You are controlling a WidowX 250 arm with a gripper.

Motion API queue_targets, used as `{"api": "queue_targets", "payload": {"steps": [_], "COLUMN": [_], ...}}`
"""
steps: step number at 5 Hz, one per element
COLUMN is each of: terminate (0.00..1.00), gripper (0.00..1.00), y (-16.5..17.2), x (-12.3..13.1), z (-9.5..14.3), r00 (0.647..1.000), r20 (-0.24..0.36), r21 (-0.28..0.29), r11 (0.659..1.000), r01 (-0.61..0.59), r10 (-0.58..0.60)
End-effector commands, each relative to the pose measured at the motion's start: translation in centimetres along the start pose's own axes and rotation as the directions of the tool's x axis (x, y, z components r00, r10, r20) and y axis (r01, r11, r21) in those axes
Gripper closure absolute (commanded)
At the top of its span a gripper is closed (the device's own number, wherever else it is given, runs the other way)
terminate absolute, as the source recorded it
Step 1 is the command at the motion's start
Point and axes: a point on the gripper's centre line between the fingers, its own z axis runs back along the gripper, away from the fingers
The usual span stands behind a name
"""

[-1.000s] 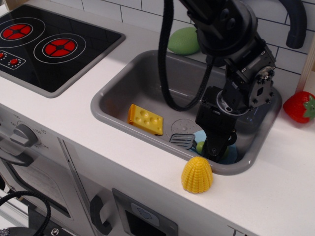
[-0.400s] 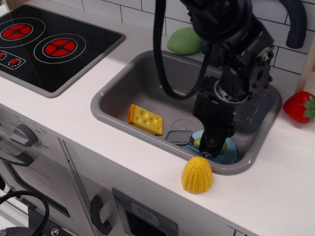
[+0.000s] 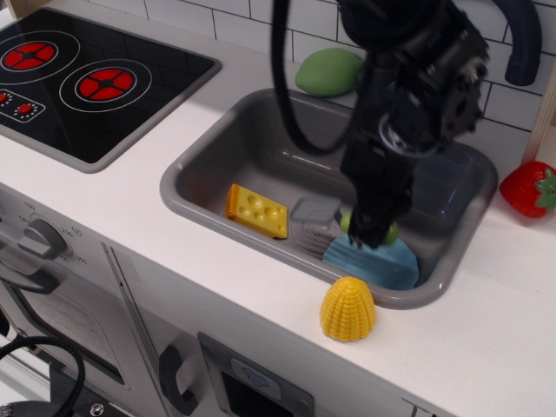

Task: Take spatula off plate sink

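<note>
My gripper (image 3: 372, 233) is shut on the green handle of the spatula (image 3: 314, 222) and holds it lifted above the sink floor. The grey slotted blade sticks out to the left, tilted, just above the left edge of the light-blue plate (image 3: 379, 263). The plate lies in the front right corner of the grey sink (image 3: 208, 152). My arm hides most of the handle; only small green bits show on both sides of the fingers.
A yellow cheese wedge (image 3: 256, 211) lies in the sink left of the spatula. A yellow corn piece (image 3: 347, 308) stands on the counter's front edge. A green object (image 3: 327, 72) sits behind the sink, a strawberry (image 3: 530, 188) at right, the black stovetop (image 3: 82, 74) at left.
My gripper has risen and shifted slightly back with the spatula in it. The spatula has come up off the plate, and more of the plate now shows.
</note>
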Motion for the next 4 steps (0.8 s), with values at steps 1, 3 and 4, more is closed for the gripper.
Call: {"api": "queue_targets", "payload": {"steps": [1, 3, 4], "terminate": [0.00, 0.00, 0.00], "gripper": [1.00, 1.00, 1.00], "y": [-3.9, -4.8, -4.6], "x": [3.1, 4.2, 4.7], "z": [1.4, -0.6, -1.5], "r00": [0.988, 0.978, 0.979], "r20": [0.085, 0.075, 0.051], "r21": [-0.181, -0.178, -0.159], "r11": [0.973, 0.963, 0.966], "r01": [0.139, 0.205, 0.205], "r10": [-0.126, -0.194, -0.199]}}
